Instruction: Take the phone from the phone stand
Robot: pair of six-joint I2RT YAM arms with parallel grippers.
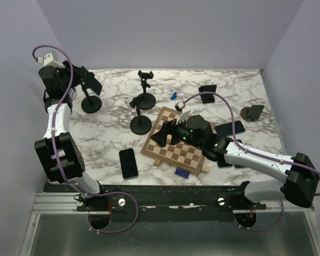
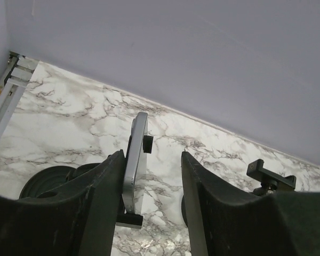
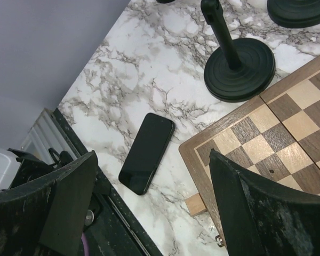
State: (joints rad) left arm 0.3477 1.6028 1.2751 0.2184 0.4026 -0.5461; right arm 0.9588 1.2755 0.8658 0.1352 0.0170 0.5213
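Two arms work over a marble desk. From above, the left gripper sits at a dark phone clipped on the far-left phone stand; its fingers are hard to make out. Left wrist view: the phone shows edge-on and silver-rimmed between spread fingers, its screen hidden. Right wrist view: the right gripper hangs wide apart, holding nothing, beside a chessboard.

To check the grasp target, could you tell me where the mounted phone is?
The phone stands clamped on its stand at the table's far-left corner in the top view, between the left gripper's open fingers.
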